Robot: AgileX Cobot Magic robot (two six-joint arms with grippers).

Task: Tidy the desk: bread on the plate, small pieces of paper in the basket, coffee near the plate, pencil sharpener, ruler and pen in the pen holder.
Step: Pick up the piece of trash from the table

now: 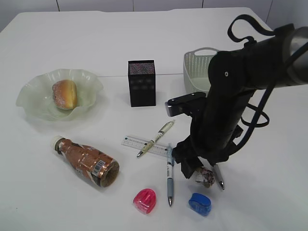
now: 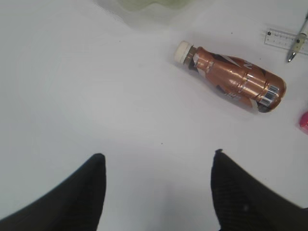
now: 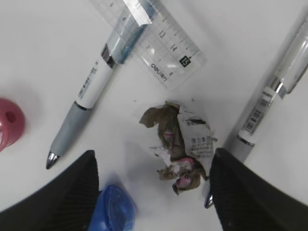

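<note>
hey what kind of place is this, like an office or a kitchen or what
Probably a staged desk or test bench, not a real kitchen: a plain white table with pens, a ruler and a mesh pen holder beside a bun on a glass plate.

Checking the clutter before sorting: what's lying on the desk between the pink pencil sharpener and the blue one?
The tip end of a grey-grip pen lies between the pink sharpener and the blue sharpener, in the exterior view.

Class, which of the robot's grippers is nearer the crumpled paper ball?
Right. The right gripper straddles the paper ball, open; the left gripper hovers near the coffee.
</note>
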